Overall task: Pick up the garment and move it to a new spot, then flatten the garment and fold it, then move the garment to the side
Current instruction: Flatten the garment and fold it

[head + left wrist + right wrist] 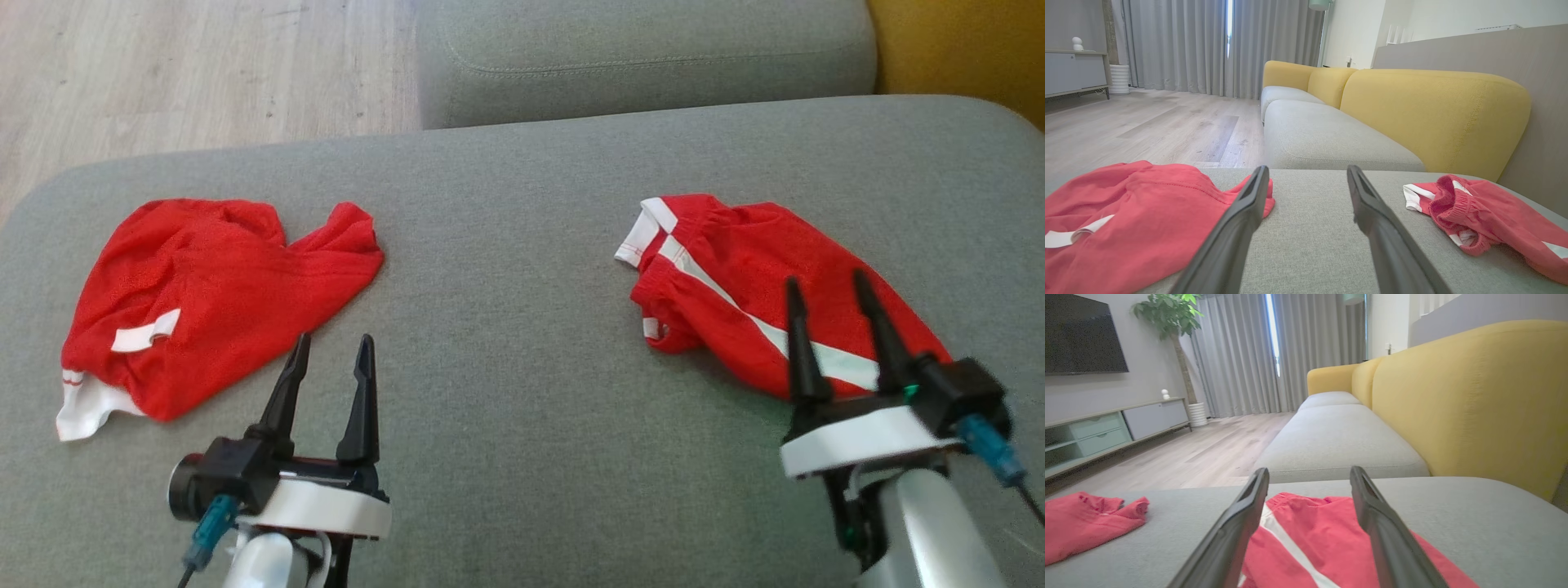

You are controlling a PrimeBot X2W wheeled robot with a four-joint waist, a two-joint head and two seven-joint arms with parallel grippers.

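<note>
Black fingers of the left gripper (335,343) stood spread apart with nothing between them, over bare grey cushion (506,343) just beside the hem of the plain red garment (212,294). In the left wrist view the same gripper (1308,171) pointed along the cushion, with that garment (1126,212) to one side and touching neither finger.

The right gripper (825,282) also had its fingers wide apart, holding nothing, poised above the striped red garment (735,269). The right wrist view showed the gripper (1310,473) with the striped garment (1323,531) lying under and between the fingers; whether a fingertip touched the cloth could not be told.

Both garments lay crumpled on the cushion, well apart: the plain one, with a white band at its near corner, toward the robot's left, and the striped one, with its gathered waistband and white stripe, toward the right.

Beyond the cushion sat a second grey seat (637,57) backed by a yellow backrest (1433,114). Pale wood floor (204,73) ran to grey curtains (1241,355). Against the far wall stood a low cabinet (1106,428) with shut drawers and an open shelf whose contents were too dim to tell, and beside it a white ribbed pot (1197,414) held a leafy plant (1171,314).
</note>
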